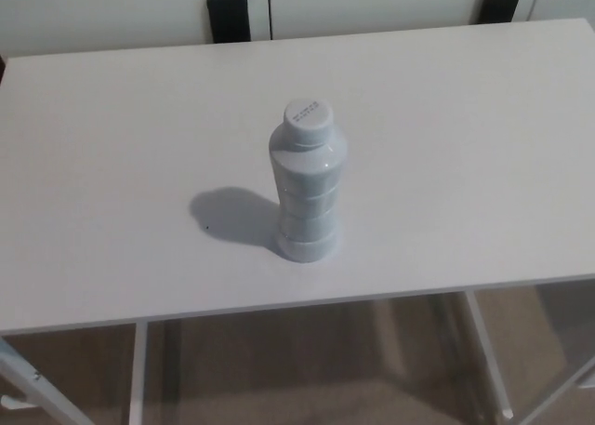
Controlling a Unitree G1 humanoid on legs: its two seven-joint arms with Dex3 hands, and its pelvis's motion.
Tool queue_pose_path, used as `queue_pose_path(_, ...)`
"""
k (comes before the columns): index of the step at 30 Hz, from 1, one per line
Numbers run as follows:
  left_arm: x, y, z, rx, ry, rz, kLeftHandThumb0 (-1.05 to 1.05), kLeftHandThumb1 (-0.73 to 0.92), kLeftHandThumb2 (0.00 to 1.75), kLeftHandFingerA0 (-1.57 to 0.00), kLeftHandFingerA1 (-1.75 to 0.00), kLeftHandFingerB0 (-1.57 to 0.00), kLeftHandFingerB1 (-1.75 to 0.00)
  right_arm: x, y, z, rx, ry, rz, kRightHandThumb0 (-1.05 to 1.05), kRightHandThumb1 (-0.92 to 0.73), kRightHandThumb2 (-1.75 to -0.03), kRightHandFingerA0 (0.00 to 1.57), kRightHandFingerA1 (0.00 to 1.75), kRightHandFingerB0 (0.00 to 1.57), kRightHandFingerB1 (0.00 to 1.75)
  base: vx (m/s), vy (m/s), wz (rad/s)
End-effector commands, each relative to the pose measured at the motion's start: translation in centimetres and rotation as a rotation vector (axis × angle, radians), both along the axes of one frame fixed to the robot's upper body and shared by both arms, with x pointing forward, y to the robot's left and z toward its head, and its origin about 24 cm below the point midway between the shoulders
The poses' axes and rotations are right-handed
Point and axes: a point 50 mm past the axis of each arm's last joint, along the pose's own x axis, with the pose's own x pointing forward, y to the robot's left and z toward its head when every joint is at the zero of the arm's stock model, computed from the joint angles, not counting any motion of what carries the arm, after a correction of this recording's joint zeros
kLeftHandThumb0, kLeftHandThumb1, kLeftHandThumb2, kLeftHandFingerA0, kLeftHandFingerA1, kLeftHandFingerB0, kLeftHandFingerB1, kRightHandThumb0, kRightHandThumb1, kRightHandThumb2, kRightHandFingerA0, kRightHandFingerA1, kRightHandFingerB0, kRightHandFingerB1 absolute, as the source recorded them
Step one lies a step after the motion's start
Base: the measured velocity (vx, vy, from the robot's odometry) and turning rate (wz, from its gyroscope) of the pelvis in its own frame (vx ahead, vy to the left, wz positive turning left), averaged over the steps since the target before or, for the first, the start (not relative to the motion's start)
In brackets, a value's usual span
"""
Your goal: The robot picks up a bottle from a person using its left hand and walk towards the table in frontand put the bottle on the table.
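While it stands upright on the white table (pixel 465 146), capped opaque bottle (pixel 308 188), contents unseen, robot hand out of view.

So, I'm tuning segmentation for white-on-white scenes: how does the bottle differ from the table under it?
The bottle is a greyer, shaded white; the table is brighter and evenly lit. The bottle stands upright with ribbed, rounded sides; the table is flat and smooth. The bottle casts a shadow on the table toward picture left. Both are white.
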Motion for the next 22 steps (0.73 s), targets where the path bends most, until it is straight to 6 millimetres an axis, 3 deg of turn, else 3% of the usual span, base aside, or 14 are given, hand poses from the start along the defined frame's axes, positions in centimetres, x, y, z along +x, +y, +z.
queue_pose_path(1,3.2,1.1,-6.6,0.411,0.214,-0.029,-0.63,0.63,0.59,-0.29,-0.34,-0.35,-0.34,0.2,-1.7,0.8,-0.084,0.024,0.03,-0.65,-0.87,-0.66,0.46,0.39,0.38,0.35,0.0,0.0,0.0)
queue_pose_path(4,4.4,1.6,-7.4,0.515,0.254,-0.004,-0.65,0.7,0.61,-0.3,-0.34,-0.33,-0.33,0.3,-1.6,0.7,-0.083,0.018,0.028,-0.65,-0.87,-0.66,0.46,0.39,0.38,0.35,0.0,0.0,0.0)
queue_pose_path(5,5.1,2.6,-7.9,0.572,0.3,0.045,-0.65,0.83,0.65,-0.25,-0.36,-0.27,-0.32,0.4,-1.2,0.5,-0.068,0.012,0.024,-0.64,-0.87,-0.66,0.45,0.39,0.37,0.35,0.0,0.0,0.0)
queue_pose_path(7,6.4,4.9,-8.1,0.665,0.369,0.151,-0.67,0.84,0.65,-0.29,-0.38,-0.28,-0.33,0.7,-0.1,0.2,-0.037,-0.007,0.017,-0.64,-0.87,-0.66,0.44,0.39,0.37,0.35,0.0,0.0,0.0)
queue_pose_path(8,6.3,5.3,-8.2,0.679,0.38,0.172,-0.65,0.83,0.65,-0.3,-0.37,-0.29,-0.33,0.8,0.0,0.2,-0.032,-0.011,0.013,-0.59,-0.69,-1.07,0.38,0.56,0.21,0.47,0.0,0.0,0.0)
queue_pose_path(9,6.1,5.5,-8.3,0.696,0.394,0.183,-0.65,0.83,0.65,-0.3,-0.37,-0.29,-0.33,0.8,0.0,0.1,-0.03,-0.012,0.008,-0.59,-0.69,-1.07,0.38,0.56,0.21,0.47,0.0,0.0,0.0)
queue_pose_path(10,6.4,5.7,-8.3,0.729,0.395,0.182,-0.65,0.82,0.65,-0.35,-0.38,-0.31,-0.33,1.3,0.0,0.3,-0.021,-0.026,-0.008,-0.65,-0.83,-0.68,0.43,0.4,0.34,0.34,0.0,0.0,0.0)
queue_pose_path(13,6.6,5.9,-8.4,0.748,0.394,0.184,-0.65,0.82,0.65,-0.35,-0.38,-0.31,-0.33,1.5,0.0,0.3,-0.017,-0.031,-0.015,-0.65,-0.83,-0.68,0.43,0.4,0.34,0.34,0.0,0.0,0.0)
queue_pose_path(14,9.0,6.2,-7.8,0.743,0.389,0.141,-0.63,0.8,0.64,-0.32,-0.39,-0.28,-0.34,3.6,-0.5,1.2,-0.021,-0.084,-0.043,-0.59,-0.71,-1.09,0.37,0.56,0.22,0.47,0.0,0.0,0.0)
queue_pose_path(15,10.0,6.3,-7.4,0.742,0.387,0.124,-0.63,0.8,0.64,-0.32,-0.39,-0.28,-0.34,4.6,-0.7,1.6,-0.022,-0.107,-0.056,-0.59,-0.71,-1.09,0.37,0.56,0.22,0.47,0.0,0.0,0.0)
queue_pose_path(17,10.0,6.3,-7.5,0.746,0.388,0.126,-0.63,0.8,0.64,-0.32,-0.39,-0.28,-0.34,4.6,-0.7,1.6,-0.022,-0.106,-0.056,-0.59,-0.71,-1.09,0.37,0.56,0.22,0.47,0.0,0.0,0.0)
queue_pose_path(18,11.7,6.4,-6.7,0.738,0.348,0.108,-0.69,0.81,0.65,-0.29,-0.36,-0.27,-0.33,6.0,-0.8,2.2,-0.026,-0.138,-0.07,-0.66,-0.89,-0.67,0.5,0.41,0.41,0.36,0.0,0.0,0.0)
queue_pose_path(22,12.7,6.3,-6.3,0.727,0.319,0.09,-0.68,0.8,0.64,-0.32,-0.38,-0.3,-0.34,6.6,-0.9,2.6,-0.028,-0.152,-0.083,-0.67,-0.88,-0.67,0.51,0.41,0.41,0.36,0.0,0.0,0.0)
